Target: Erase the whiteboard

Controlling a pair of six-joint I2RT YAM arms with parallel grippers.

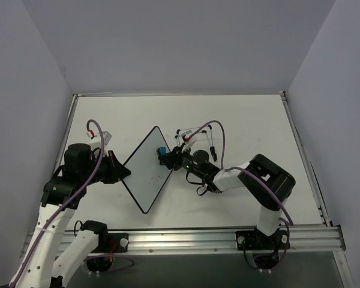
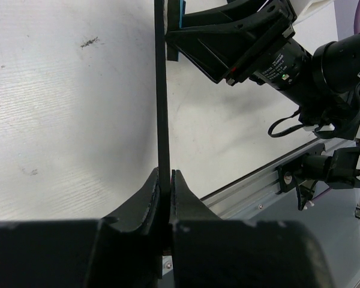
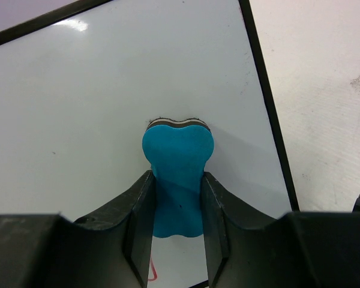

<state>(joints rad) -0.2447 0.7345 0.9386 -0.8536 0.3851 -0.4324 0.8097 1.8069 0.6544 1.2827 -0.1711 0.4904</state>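
The whiteboard [image 1: 145, 174] is held up at a tilt, as a diamond, white with a thin black rim. My left gripper [image 1: 125, 174] is shut on its left corner. In the left wrist view the whiteboard [image 2: 162, 90] is edge-on, pinched between my left gripper [image 2: 166, 175]. My right gripper [image 1: 165, 158] is shut on a blue bone-shaped eraser [image 1: 161, 150] pressed onto the board's upper right part. The right wrist view has the eraser [image 3: 177, 150] between my right gripper [image 3: 177, 176], its felt end on the whiteboard [image 3: 108, 90]. A small red mark [image 3: 151, 275] shows below the eraser.
An aluminium rail [image 1: 186, 237] runs along the near table edge, also in the left wrist view as the rail [image 2: 258, 180]. Loose cables [image 1: 198, 129] arch over the right wrist. Pale walls close the table [image 1: 252, 126] on three sides.
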